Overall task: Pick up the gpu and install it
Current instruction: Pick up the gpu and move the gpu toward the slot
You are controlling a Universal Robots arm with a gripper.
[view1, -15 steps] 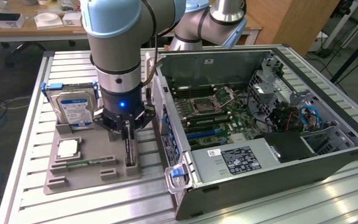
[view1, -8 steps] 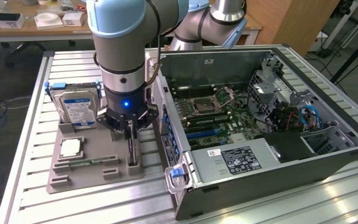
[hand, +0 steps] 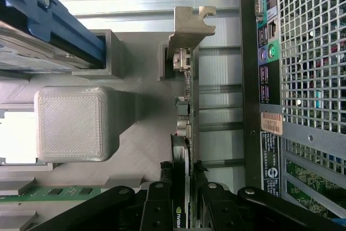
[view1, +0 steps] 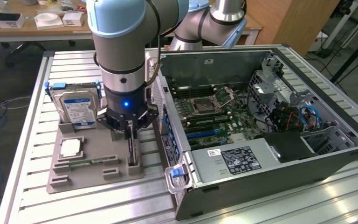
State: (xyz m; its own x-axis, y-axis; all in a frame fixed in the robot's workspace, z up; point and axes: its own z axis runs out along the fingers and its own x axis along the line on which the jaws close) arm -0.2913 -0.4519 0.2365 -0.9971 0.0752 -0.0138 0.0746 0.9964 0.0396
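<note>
The gpu (view1: 133, 150) stands on its long edge in a slot of the grey holder tray (view1: 92, 179), a thin dark card beside the open computer case (view1: 241, 161). My gripper (view1: 131, 133) is lowered straight onto it. In the wrist view the gpu (hand: 187, 106) runs away from me, ending in its silver metal bracket (hand: 192, 25). My gripper (hand: 184, 172) has one black finger (hand: 155, 209) beside each face of the card's near end, and it is opening around the gpu. The card still rests in the holder.
On the same tray stand a silver hard drive with a blue label (view1: 76, 109), a square processor (view1: 71, 148) and a green memory stick (view1: 92, 162). The case lies open with its motherboard (view1: 216, 112) and blue slots (view1: 201, 134) exposed. Its rear panel (hand: 270, 79) is close beside the gpu.
</note>
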